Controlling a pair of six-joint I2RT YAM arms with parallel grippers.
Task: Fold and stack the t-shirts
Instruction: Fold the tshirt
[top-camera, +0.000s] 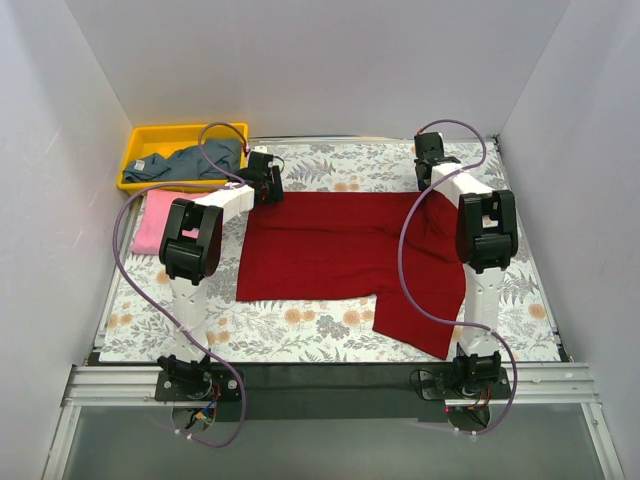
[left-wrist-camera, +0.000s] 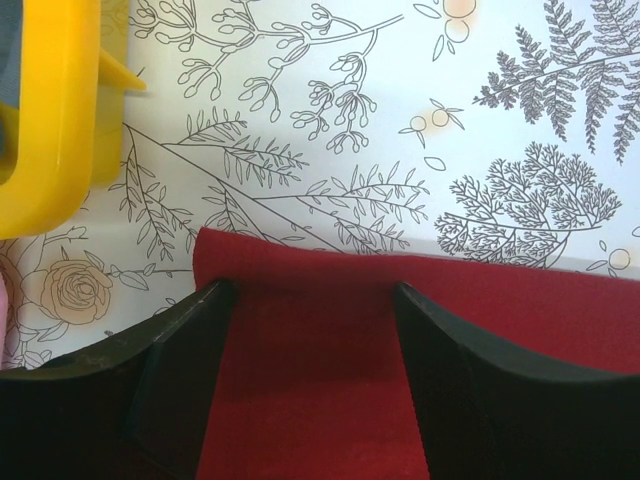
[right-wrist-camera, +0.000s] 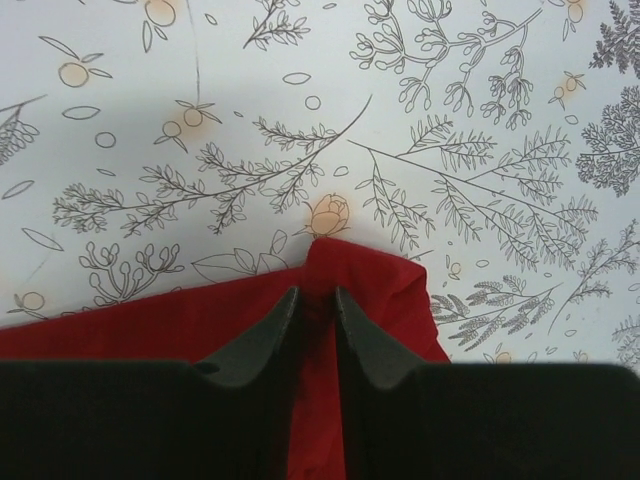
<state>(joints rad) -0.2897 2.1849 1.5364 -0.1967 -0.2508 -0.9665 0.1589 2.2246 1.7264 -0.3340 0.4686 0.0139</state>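
Nearest the top camera, the left arm base (top-camera: 188, 378) and the right arm base (top-camera: 470, 372) sit on a black rail (top-camera: 320, 380) at the near edge of the table. Both arms reach away from the rail over a floral table cover (top-camera: 300, 335).

Shirt positions:
- The dark red shirt (top-camera: 330, 245) lies spread mostly flat in the middle of the cover, between the two arms. One section extends toward the near right.
- The pink shirt (top-camera: 152, 222) lies on the cover at the left, just beside the left arm.
- The blue-grey shirt (top-camera: 195, 162) lies crumpled inside the yellow bin (top-camera: 140, 140) at the far left corner.

Gripper states:
- The left gripper (left-wrist-camera: 310, 300) is at the far left corner of the dark red shirt (left-wrist-camera: 300, 390). Its fingers (left-wrist-camera: 180, 380) are spread wide, with flat red cloth between them and nothing clamped. The yellow bin (left-wrist-camera: 60, 120) is near, to its left.
- The right gripper (right-wrist-camera: 316, 300) is at the far right corner of the dark red shirt (right-wrist-camera: 375, 290). Its fingers (right-wrist-camera: 260, 350) are drawn nearly together and pinch a raised fold of the red cloth. The tip of the corner shows just beyond the fingertips.
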